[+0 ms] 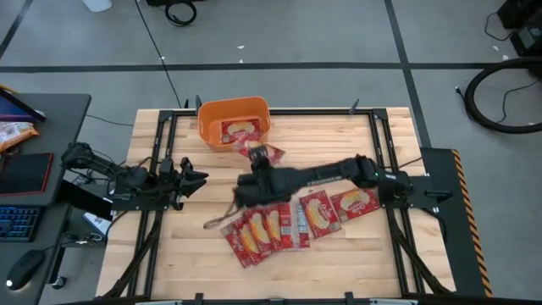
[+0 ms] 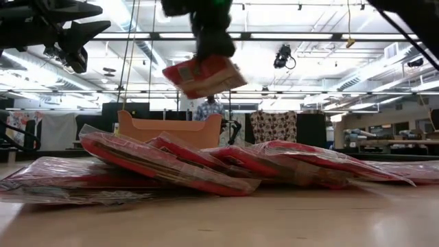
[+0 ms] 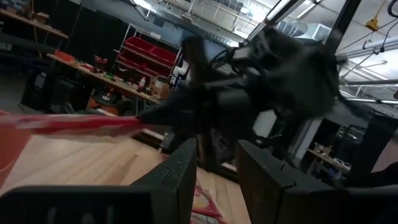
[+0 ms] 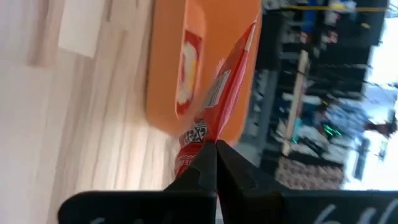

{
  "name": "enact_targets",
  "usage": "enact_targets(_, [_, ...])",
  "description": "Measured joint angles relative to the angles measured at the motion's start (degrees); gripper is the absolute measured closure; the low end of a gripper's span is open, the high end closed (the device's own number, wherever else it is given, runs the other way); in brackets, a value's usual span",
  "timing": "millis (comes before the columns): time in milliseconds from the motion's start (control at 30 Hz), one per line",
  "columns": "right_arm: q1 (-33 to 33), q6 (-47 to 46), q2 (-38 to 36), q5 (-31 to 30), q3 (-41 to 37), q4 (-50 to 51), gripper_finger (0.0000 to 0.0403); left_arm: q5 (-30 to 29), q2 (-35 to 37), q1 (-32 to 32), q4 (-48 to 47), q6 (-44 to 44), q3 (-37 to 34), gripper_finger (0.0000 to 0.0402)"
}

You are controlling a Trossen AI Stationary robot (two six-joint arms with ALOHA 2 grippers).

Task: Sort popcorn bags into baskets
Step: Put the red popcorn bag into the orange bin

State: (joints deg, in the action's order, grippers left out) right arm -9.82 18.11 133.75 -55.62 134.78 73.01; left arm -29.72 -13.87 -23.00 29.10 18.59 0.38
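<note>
From above, the right tool (image 1: pixel 258 158) pinches a popcorn bag (image 1: pixel 266 153) just short of the orange basket (image 1: pixel 206 119), the left tool (image 1: pixel 193 176) spread idle; level view shows that bag (image 2: pixel 204 75) aloft over desk-lying bags (image 2: pixel 164 168).

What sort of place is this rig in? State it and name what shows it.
Probably a robotics lab or workshop in an industrial hall. The low view shows exposed ceiling beams and strip lights, the left wrist view shows red storage bins over cluttered workbenches, and a keyboard sits beside the wooden table.
</note>
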Motion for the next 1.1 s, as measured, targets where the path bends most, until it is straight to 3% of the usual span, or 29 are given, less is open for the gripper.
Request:
enact_targets(300, [9.4,20.8,0.0,11.2,0.0,-18.3,0.0402,0.9,0.0,0.0,-2.6,1.3,0.2,0.0285])
enact_targets(533, [14.8,31.4,0.1,20.7,0.0,-27.0,0.0401,1.5,0.0,0.0,-11.9,0.1,4.2,0.0285])
enact_targets(733, [20.8,35.8,0.1,31.9,0.0,-29.8,0.0401,1.5,0.0,0.0,-13.9,-2.6,4.8,0.0285])
enact_targets(1100, [28.9,34.3,0.1,44.5,-1.2,-32.1,0.0374,1.5,0.0,0.0,-15.7,-7.7,4.8,0.0285])
